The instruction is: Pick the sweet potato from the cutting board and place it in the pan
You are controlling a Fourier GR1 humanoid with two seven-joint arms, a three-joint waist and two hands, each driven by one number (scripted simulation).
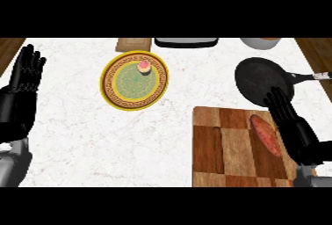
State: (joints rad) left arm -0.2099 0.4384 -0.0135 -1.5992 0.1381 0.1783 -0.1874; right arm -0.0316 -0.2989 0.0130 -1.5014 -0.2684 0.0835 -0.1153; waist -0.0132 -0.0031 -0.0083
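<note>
A reddish sweet potato (266,135) lies on the right part of the wooden cutting board (224,149), which sits at the lower right of the counter. Just beyond the board stands a black pan (258,79), its handle pointing right. My right hand (293,127) hovers along the sweet potato's right side, fingers straight and pointing towards the pan, holding nothing. At the far left edge my left hand (23,83) rests open with fingers up.
A yellow-rimmed plate (133,85) with a small cupcake (144,66) on it sits left of centre. Along the back edge are a small wooden block (133,44), a dark tray (185,42) and a white bowl (261,42).
</note>
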